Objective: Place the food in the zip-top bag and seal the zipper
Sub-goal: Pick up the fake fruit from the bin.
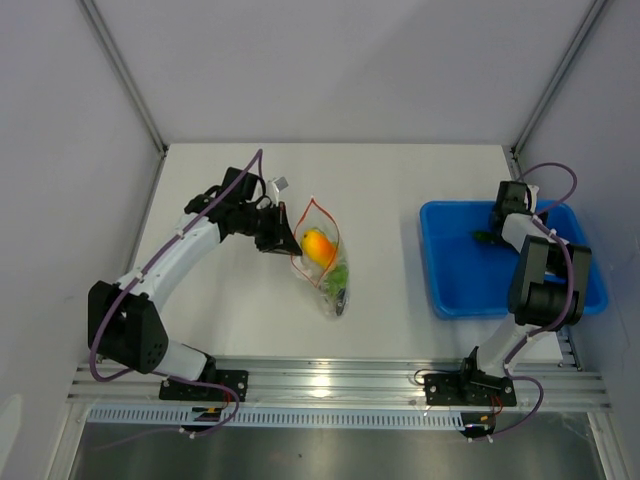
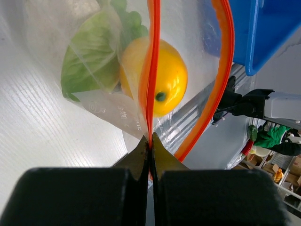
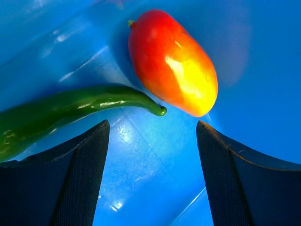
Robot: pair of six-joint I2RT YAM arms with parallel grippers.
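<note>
The bag hangs from the left tool over the white table, left of the middle and well apart from the blue tray on the right. Its mouth points toward the left tool and its closed end toward the near edge of the table.

The left tool is closed tight on the zipper, pinching one side of the orange-red strip between its two tips. The other side of the strip bows away to the right, so the mouth of the bag gapes open.

Inside the bag sits a yellow fruit, just behind the pinched strip. A green leaf lies beside it, deeper in the bag.

The right tool hangs over the tray with its jaws spread wide and nothing between them. Below it, on the tray floor, lie a red and yellow fruit and a green pepper. The pepper's pointed tip lies just beside the fruit. The pepper's other end runs out of the picture above the left finger of the tool in the wrist view.
</note>
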